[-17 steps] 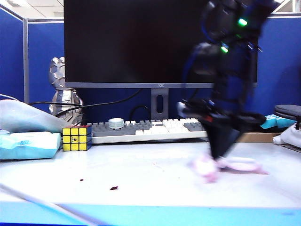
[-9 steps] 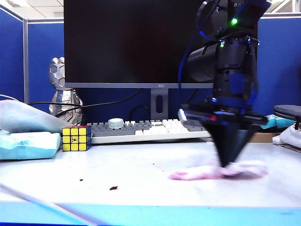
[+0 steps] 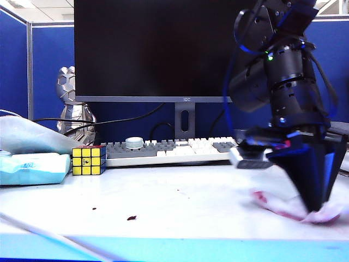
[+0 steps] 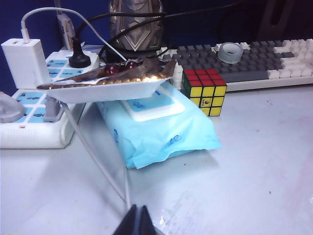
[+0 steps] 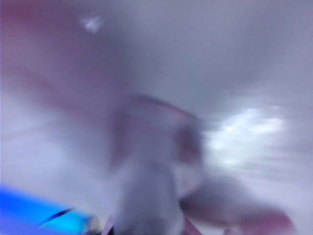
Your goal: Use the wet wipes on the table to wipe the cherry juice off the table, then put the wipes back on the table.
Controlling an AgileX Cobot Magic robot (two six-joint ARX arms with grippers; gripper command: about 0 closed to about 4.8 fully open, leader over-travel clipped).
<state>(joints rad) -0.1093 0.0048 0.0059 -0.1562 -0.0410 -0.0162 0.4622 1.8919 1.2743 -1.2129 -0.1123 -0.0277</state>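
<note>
- Nearest to us, the worktop's [image 3: 163, 213] light blue front edge runs across the exterior view, and a white cable crosses its left corner.
- Just behind it we see the cherry juice [image 3: 132, 218] as a dark speck, with a smaller one to its left; neither has changed since the earlier frames.
- At the right, the right claw [image 3: 315, 206] points down, clenched on the wet wipes [image 3: 294, 204], a pink-stained wad pressed against the worktop.
- Half a second ago this claw and the wad sat nearer the middle; we now find both swept to the right edge, with the arm tilted.
- The right wrist view is too blurred to give more than pinkish smears.
- In the left wrist view the left claw [image 4: 137, 221] hangs clenched and empty above the worktop, well apart from the wipes.
- Farther back on the left lie a pale blue packet [image 3: 32, 168] and, touching it, a puzzle cube [image 3: 89, 160].
- Behind these stand a keyboard [image 3: 169, 150], a silver figurine [image 3: 71, 106] and a dark monitor [image 3: 163, 49].
</note>
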